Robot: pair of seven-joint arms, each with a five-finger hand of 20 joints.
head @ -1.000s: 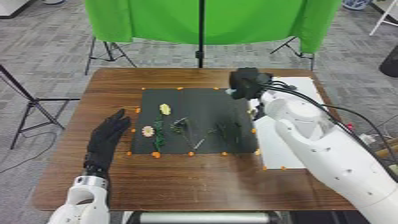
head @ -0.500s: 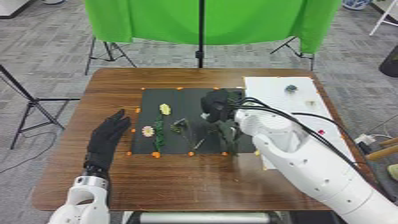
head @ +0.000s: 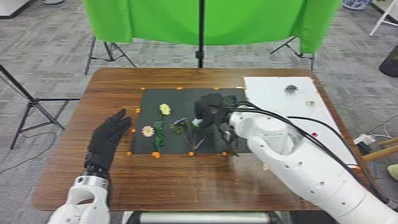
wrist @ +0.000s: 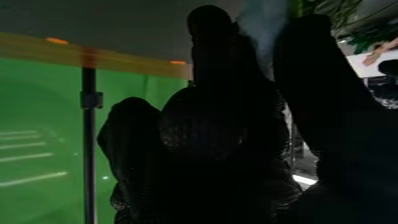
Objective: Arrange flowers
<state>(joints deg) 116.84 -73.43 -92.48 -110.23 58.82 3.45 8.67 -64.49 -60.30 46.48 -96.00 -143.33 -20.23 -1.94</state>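
My right hand is over the right part of the dark mat. In the right wrist view, the thumb and fingers of this hand pinch a blurred pale blue flower; its stem is hard to make out. A yellow flower and a pink flower lie on the mat's left part with green leafy stems. Between them and my right hand lies a small bluish flower with a thin stem. My left hand hovers open beside the mat's left edge.
A white sheet at the table's right side holds a dark bluish flower head, a pale one and a small red one. Orange markers line the mat. Beyond the brown table hangs a green cloth.
My right hand has moved left and somewhat nearer, from the white sheet's edge to over the mat, carrying the pale blue flower. More of the sheet is uncovered. My left hand has stayed still.
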